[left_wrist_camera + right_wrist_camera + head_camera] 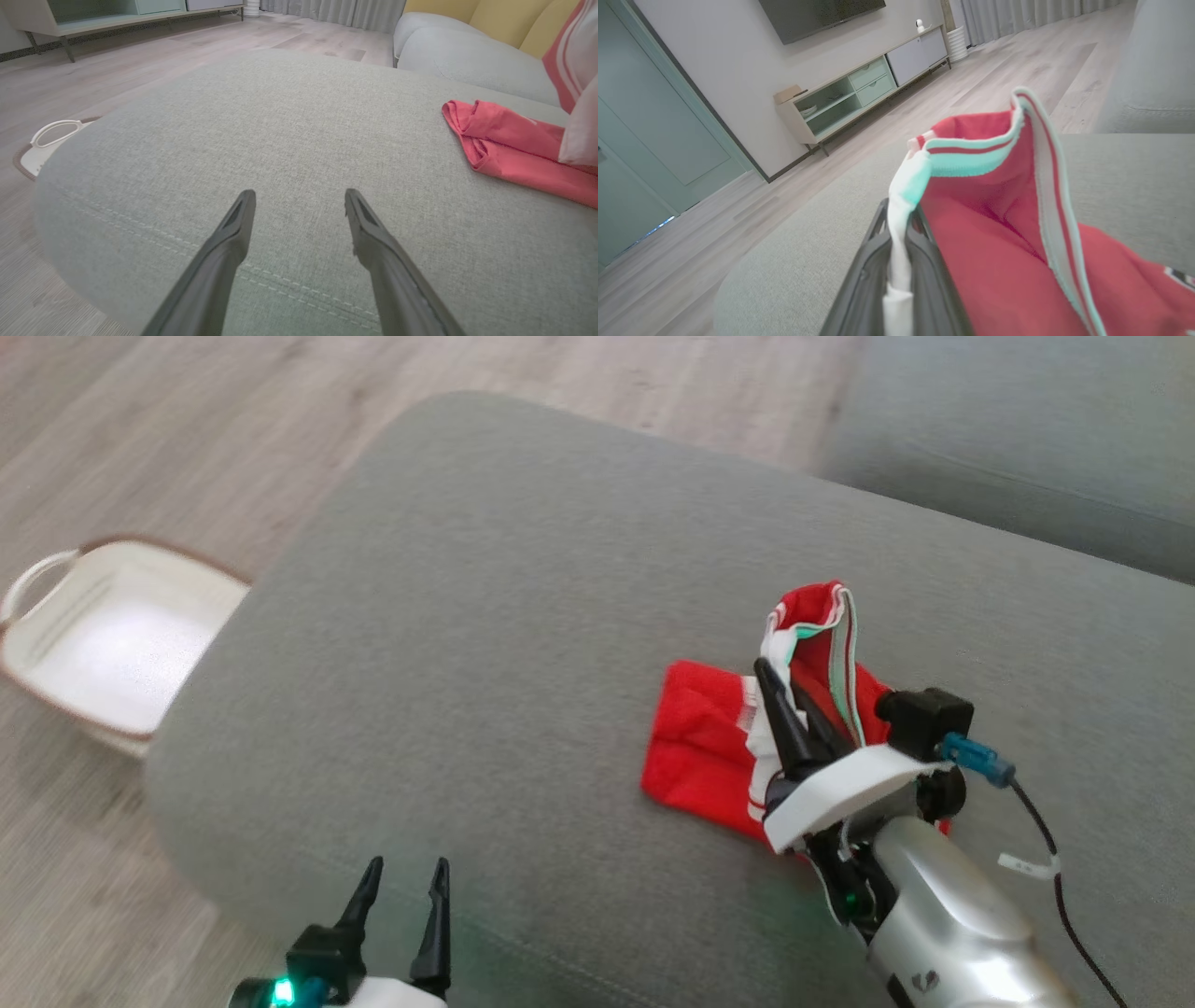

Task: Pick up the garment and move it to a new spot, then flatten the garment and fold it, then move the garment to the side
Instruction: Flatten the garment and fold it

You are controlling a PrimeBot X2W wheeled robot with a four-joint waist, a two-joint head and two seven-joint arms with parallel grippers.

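Your garment [695,737] lay at four o'clock on the cushion [523,616], soft, light and floppy. Your right fingers [780,709] pinched its white striped hem, probably one layer; that stiffer edge was your surest hold. Your left fingers [434,915] stood wide, empty, at seven o'clock.

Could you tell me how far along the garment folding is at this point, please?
Done: the red garment lies on the grey cushion, part of it flat. In hand: the right gripper is shut on its white trim, holding that edge raised; the left gripper hangs open, apart. Remaining: finishing the fold and moving it aside.
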